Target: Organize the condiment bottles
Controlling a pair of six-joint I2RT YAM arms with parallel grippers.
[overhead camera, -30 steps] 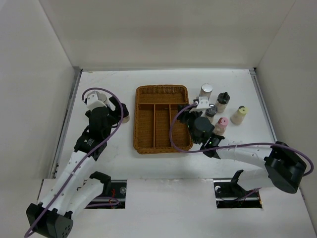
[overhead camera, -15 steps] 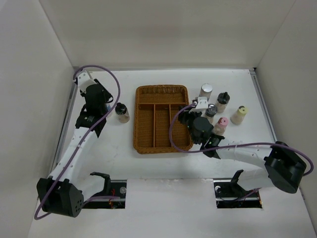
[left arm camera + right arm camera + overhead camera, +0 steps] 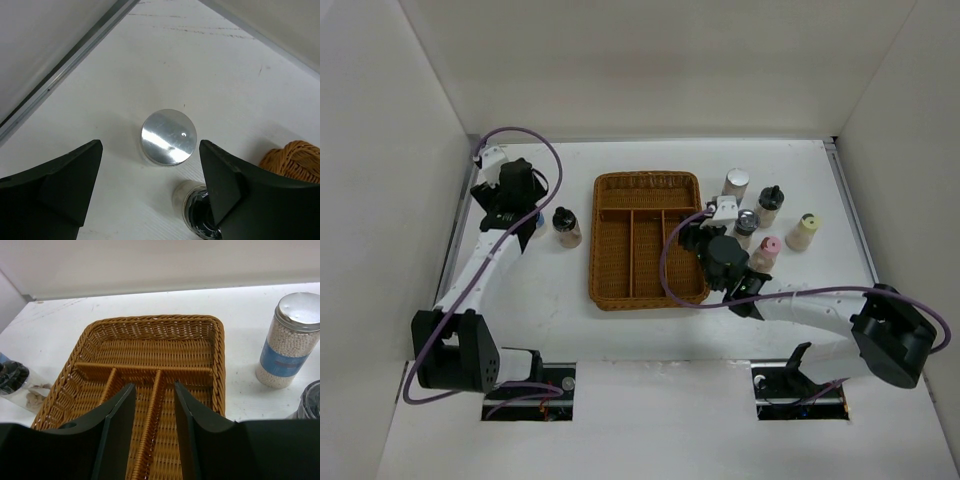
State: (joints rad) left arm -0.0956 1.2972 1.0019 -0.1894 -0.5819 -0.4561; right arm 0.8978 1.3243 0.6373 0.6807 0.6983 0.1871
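My left gripper (image 3: 520, 200) is open and hangs above a silver-capped jar (image 3: 168, 137); its fingers (image 3: 60, 185) stand either side of the cap without touching it. A dark-lidded bottle (image 3: 566, 227) stands just beside that jar, left of the wicker tray (image 3: 645, 290), and also shows in the left wrist view (image 3: 200, 217). My right gripper (image 3: 154, 410) is open by a narrow gap and empty, over the tray's right compartments. Right of the tray stand a silver-capped blue-label jar (image 3: 736, 184), a dark-lidded bottle (image 3: 769, 205), a dark-lidded jar (image 3: 746, 224), a pink-capped bottle (image 3: 766, 252) and a cream-capped bottle (image 3: 804, 232).
The tray (image 3: 150, 335) has one long cross compartment at the far end and three lengthwise ones. White walls close the table on the left, back and right. The left wall's metal edge (image 3: 65, 65) runs close beside the silver-capped jar.
My left gripper has drawn back from the dark-lidded bottle, which stands free left of the tray, and moved toward the back-left over the silver-capped jar. The right arm has hardly moved.
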